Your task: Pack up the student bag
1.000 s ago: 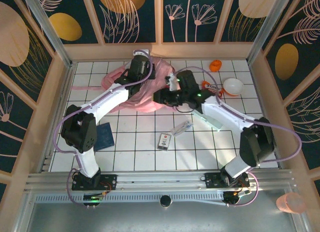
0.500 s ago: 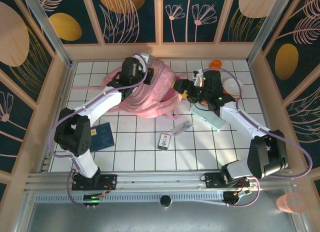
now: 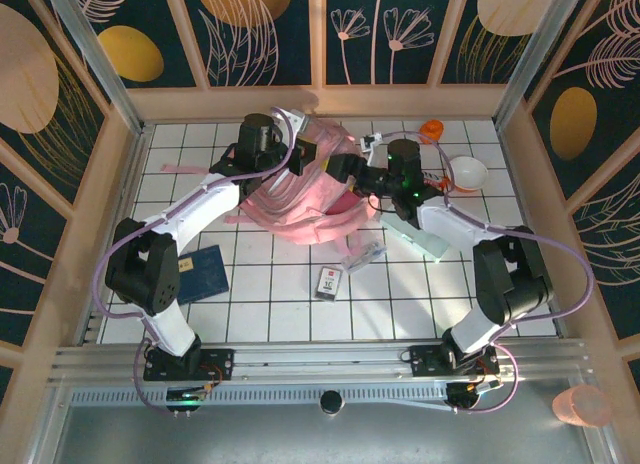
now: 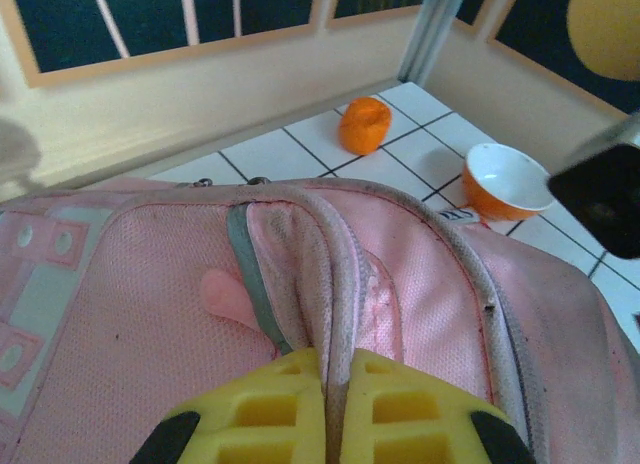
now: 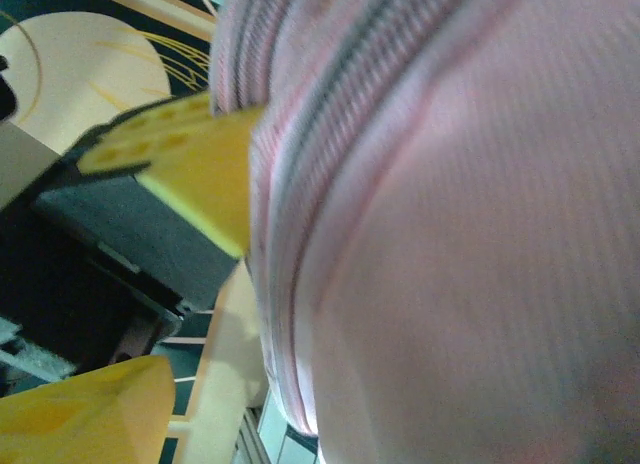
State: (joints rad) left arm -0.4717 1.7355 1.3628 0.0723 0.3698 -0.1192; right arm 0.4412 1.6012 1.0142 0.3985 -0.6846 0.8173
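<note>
The student bag (image 3: 305,189) is a big pink backpack lying at the back middle of the table, partly lifted. My left gripper (image 3: 292,156) is at its top left. In the left wrist view this gripper (image 4: 337,389) is shut on a folded edge of the student bag (image 4: 130,284) beside the zip. My right gripper (image 3: 345,169) is at the bag's right upper edge. In the right wrist view its yellow fingers (image 5: 190,154) stand wide apart, open, with the blurred pink bag (image 5: 450,234) pressed against the upper finger's side.
Lying in front of the bag are a blue notebook (image 3: 205,274), a small white box (image 3: 330,281), a clear packet (image 3: 362,254) and a pale green case (image 3: 422,236). An orange-and-white bowl (image 3: 466,172) and a small orange object (image 3: 431,131) sit at the back right.
My right gripper has swung back and slightly right to the bag's upper right edge and its jaws have widened. The bag has been pulled up and spread rightwards. The left gripper stays shut on it.
</note>
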